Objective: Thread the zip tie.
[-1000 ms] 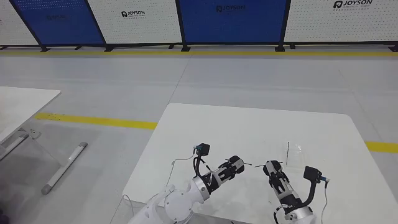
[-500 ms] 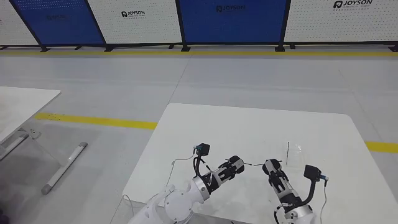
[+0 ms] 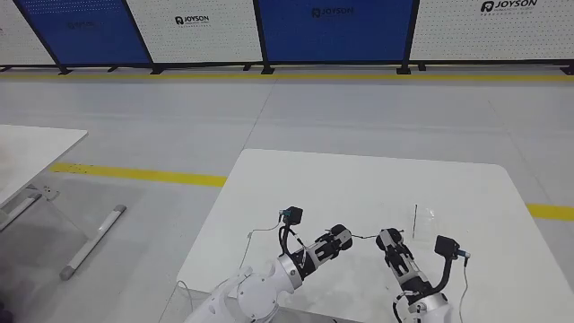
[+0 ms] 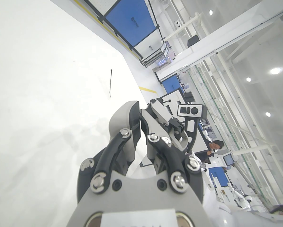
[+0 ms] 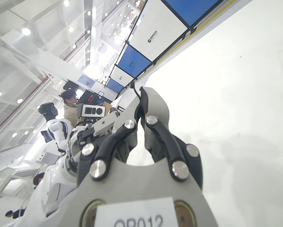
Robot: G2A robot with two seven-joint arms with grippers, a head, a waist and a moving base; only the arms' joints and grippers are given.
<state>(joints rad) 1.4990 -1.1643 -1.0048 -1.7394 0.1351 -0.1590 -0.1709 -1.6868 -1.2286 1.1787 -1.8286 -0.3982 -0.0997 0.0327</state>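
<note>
Just above the near edge of the white tabletop [image 3: 314, 179], the two arms face each other tip to tip. The left tool [image 3: 344, 233] and the right tool [image 3: 380, 237] are close together, with a thin black zip tie [image 3: 363, 236] stretched across the small gap between them. From the left wrist, the left tool's fingers [image 4: 132, 116] are pressed almost together and a dark strip crosses between their pads, so this tool is clamped on the tie. From the right wrist, the right tool is likewise closed tight, its ribbed pads pinching the tie. The tie's short black end sticks out just past the fingertips [image 5: 153, 100], away from the left tool. The tie is held clear of the tabletop, not lying on it. A spare zip tie [image 3: 416, 218] lies straight and flat on the tabletop, a little farther from the robot than the right tool and apart from both tools. Beyond the tabletop, a yellow line [image 3: 134, 175] runs across the grey floor in front of a row of blue and white perforated panels [image 3: 336, 9].
</note>
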